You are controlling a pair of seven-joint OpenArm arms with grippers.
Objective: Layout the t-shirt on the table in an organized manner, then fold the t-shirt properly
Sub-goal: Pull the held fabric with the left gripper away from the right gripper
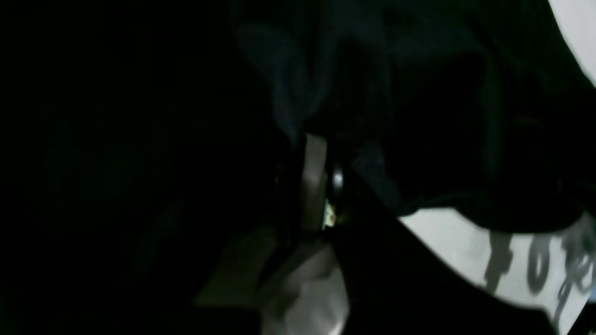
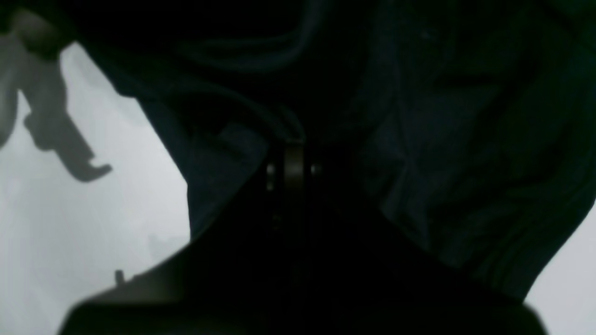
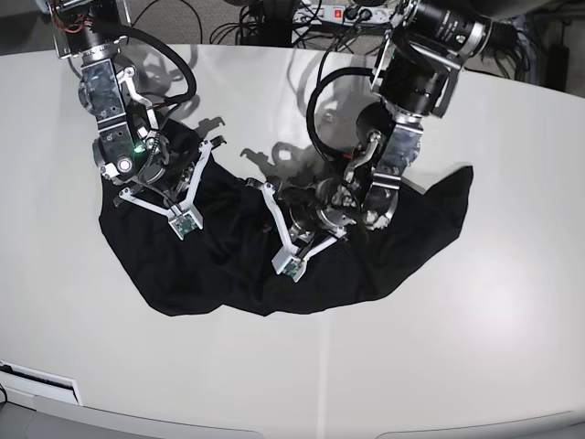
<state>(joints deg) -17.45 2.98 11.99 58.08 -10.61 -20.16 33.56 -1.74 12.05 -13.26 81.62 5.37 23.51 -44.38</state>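
The black t-shirt (image 3: pixel 228 265) lies crumpled in a wide crescent across the middle of the white table (image 3: pixel 411 366). In the base view my right gripper (image 3: pixel 157 174) presses into the shirt's upper left end. My left gripper (image 3: pixel 315 212) is down on the bunched middle. In the right wrist view the jaws of the right gripper (image 2: pixel 293 142) are shut with a fold of the t-shirt (image 2: pixel 442 139) pinched at their tip. The left wrist view is very dark. There the left gripper (image 1: pixel 316 139) has its jaws together, with the t-shirt (image 1: pixel 442 116) gathered at the tip.
A power strip (image 3: pixel 352 13) and cables lie beyond the table's far edge. A flat white device (image 3: pixel 37 382) sits off the near left corner. Bare table (image 1: pixel 456 242) shows under the left wrist, with dark shadows (image 1: pixel 535 265) on it. The table (image 2: pixel 70 223) also shows left of the right wrist.
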